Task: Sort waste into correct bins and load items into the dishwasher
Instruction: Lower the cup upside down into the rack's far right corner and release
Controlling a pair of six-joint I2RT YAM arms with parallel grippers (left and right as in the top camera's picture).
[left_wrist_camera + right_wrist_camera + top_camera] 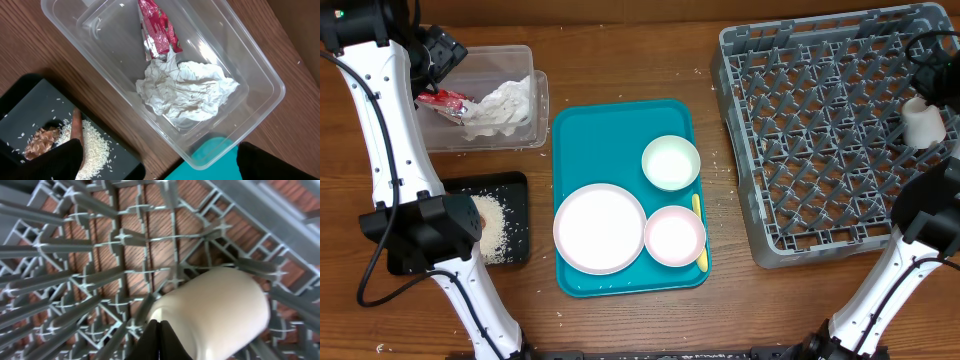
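Note:
The clear tub holds the crumpled napkin and red wrapper. My left gripper hangs over it, open and empty, with the napkin and wrapper below. The black tray holds rice, the brown lump and the orange-brown stick. My right gripper is shut beside the small white cup in the grey rack, at its right side. The plate, pink dish, white bowl and yellow spoon lie on the teal tray.
The teal tray stands between the bins on the left and the rack on the right. The black tray sits in front of the tub, partly under my left arm. A few rice grains lie loose on the wooden table.

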